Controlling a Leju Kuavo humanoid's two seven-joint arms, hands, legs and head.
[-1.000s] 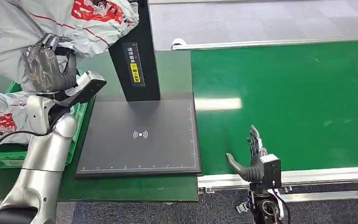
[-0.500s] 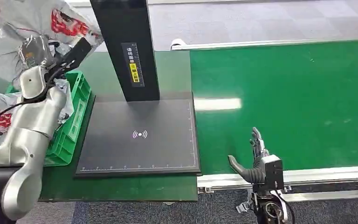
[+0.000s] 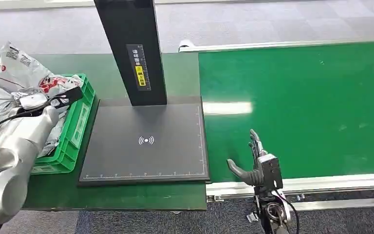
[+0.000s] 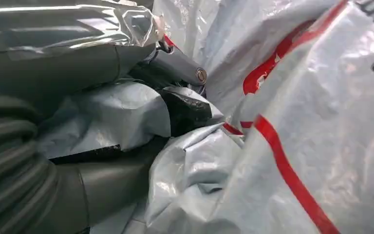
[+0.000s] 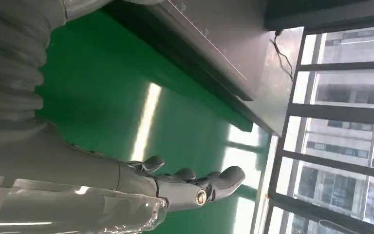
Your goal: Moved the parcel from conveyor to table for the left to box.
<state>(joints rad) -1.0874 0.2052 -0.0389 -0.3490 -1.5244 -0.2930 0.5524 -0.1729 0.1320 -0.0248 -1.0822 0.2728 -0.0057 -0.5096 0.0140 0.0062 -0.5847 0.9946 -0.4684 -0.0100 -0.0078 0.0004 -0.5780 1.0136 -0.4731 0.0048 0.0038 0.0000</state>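
Lying crumpled in the green crate at the left of the surface, the parcel is a soft grey-white plastic mailer bag with red stripes and dark print; its wrinkled film bulges above the crate rim, and its long axis cannot be told from the folds. More grey bags with red marks lie in the same crate beneath and beside it. In the left wrist view the left hand is buried in this plastic: the thumb and dark fingers curl into the bag's folds and clamp a bunch of the film. The silver left arm reaches over the crate's near wall. Just beside the crate lies a dark scanner pad with a white wireless symbol, and a black post with a yellow label stands at its far edge. The green conveyor belt runs to the right of the pad. The right hand hovers over the belt's near edge, fingers spread apart and upright, holding nothing.
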